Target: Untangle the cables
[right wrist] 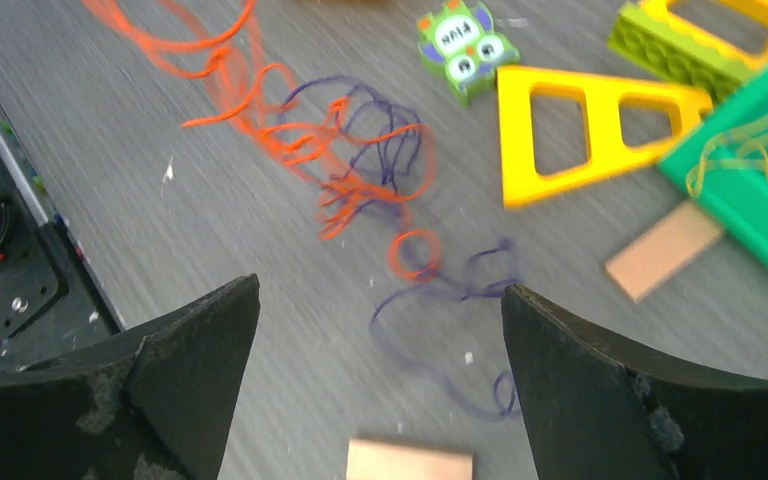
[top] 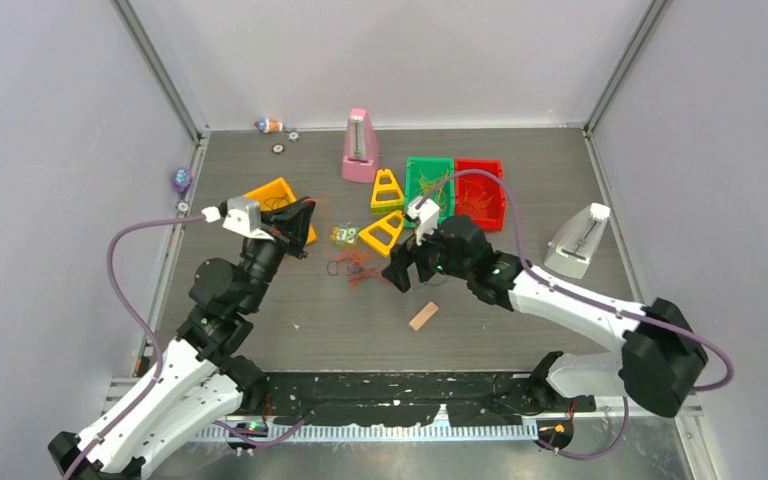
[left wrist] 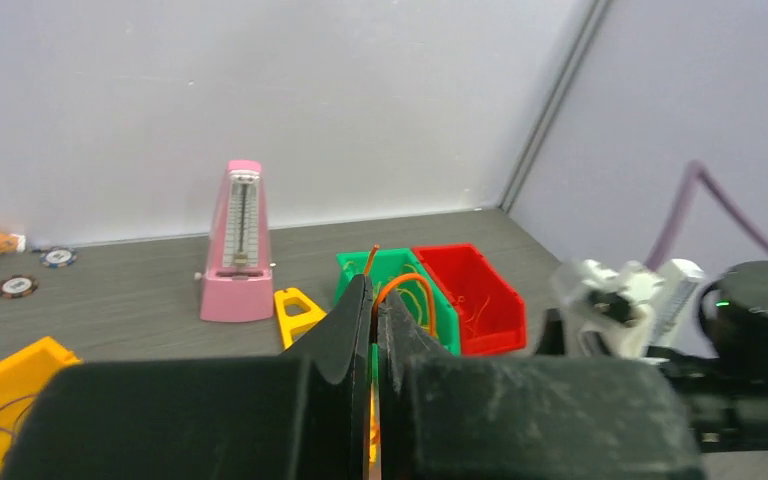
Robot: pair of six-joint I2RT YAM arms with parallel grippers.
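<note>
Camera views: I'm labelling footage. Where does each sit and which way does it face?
Top external: above and behind both arms, looking down on the table.
Left wrist: faces the back wall past the green bin; shut left gripper pinching an orange cable.
Right wrist: looks down on tangled cables; open right gripper frames them.
Shared: both wrist views show that bin.

The grey table (top: 340, 320) carries a loose tangle of orange and purple cables (right wrist: 360, 170) just ahead of the right fingers (right wrist: 580, 390). Beyond the tangle lie an owl toy (right wrist: 465, 45) and a yellow triangle (right wrist: 580, 125). A wood block (right wrist: 665, 250) and a green bin (right wrist: 750, 190) sit out past one finger. A second block (right wrist: 410, 462), blurred, seems to lie between the fingers. Far ahead of the left fingers (left wrist: 345, 340) stands a pink metronome (left wrist: 238, 245).
</note>
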